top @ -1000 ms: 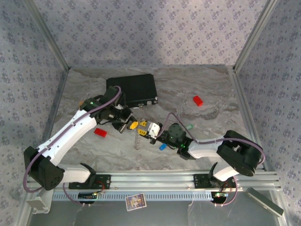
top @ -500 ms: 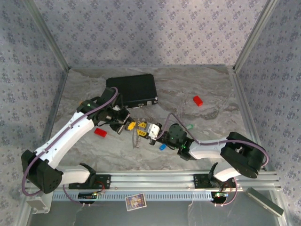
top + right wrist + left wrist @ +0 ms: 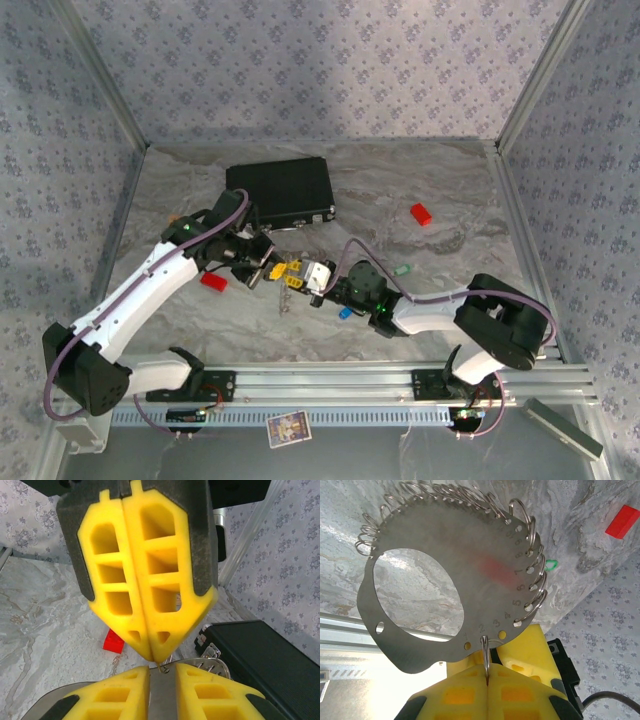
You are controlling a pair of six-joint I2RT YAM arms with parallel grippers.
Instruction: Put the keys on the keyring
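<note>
The left gripper [image 3: 487,676] has its yellow jaws clenched on one wire ring [image 3: 486,652] at the rim of the keyring [image 3: 485,570]. The keyring here is a flat metal plate with a large round cut-out and a row of split rings through numbered holes. Held this way, the plate stands out ahead of the jaws, apparently above the bench [image 3: 430,170], with the other rings exposed and reachable. The right gripper [image 3: 162,680] meets it head-on, its jaws a narrow way apart with the plate's grey metal showing in the gap. Whether its pads bear on the plate I cannot tell. A second hold there would probably be to steady the plate or take it over. The blue-headed key [image 3: 345,312] lies on the bench just beside the right arm's wrist, and the green-headed key [image 3: 402,269] lies a little farther right. Neither is on a ring, so threading looks not yet begun.
</note>
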